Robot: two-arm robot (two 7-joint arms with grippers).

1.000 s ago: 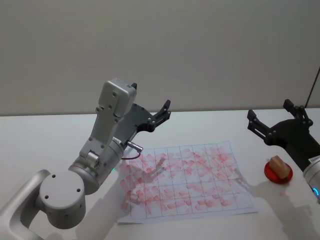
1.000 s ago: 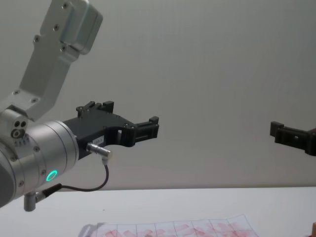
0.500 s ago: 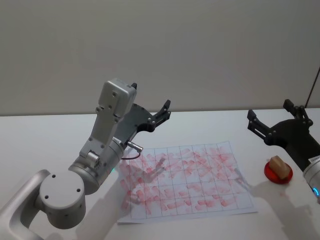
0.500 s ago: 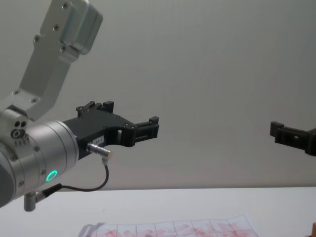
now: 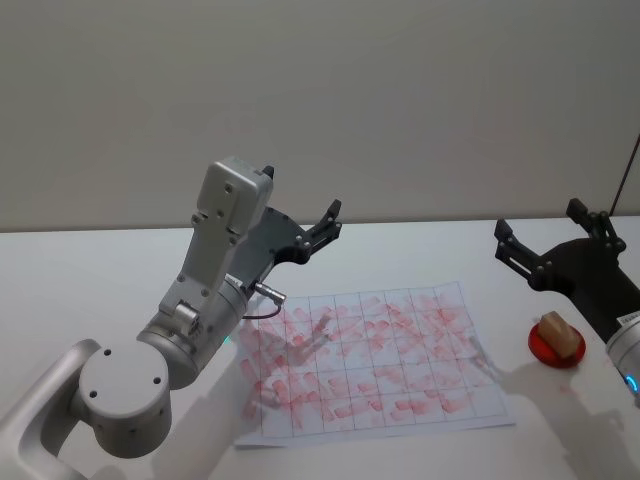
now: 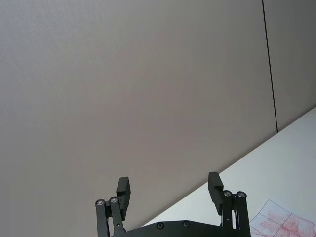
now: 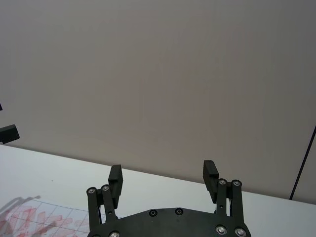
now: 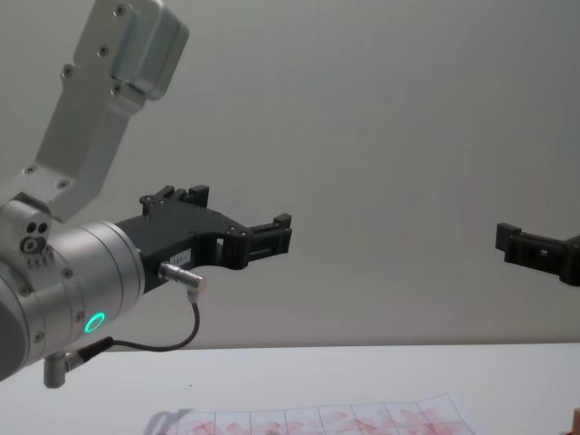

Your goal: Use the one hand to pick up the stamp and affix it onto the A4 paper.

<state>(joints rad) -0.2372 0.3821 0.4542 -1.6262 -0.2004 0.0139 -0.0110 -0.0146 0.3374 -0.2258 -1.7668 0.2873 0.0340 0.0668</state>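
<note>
Still, the stamp (image 5: 560, 331) and right gripper (image 5: 538, 221) stay put.

Nothing has visibly moved or changed since.

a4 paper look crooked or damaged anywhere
The A4 paper lies slightly turned on the table, with no tear showing. Its red stamp marks are smeared and overlap across the grid lines.

A small round red dish (image 5: 545, 353) sits on the white table (image 5: 90, 270), a plain grey wall (image 5: 320, 100) behind.
</note>
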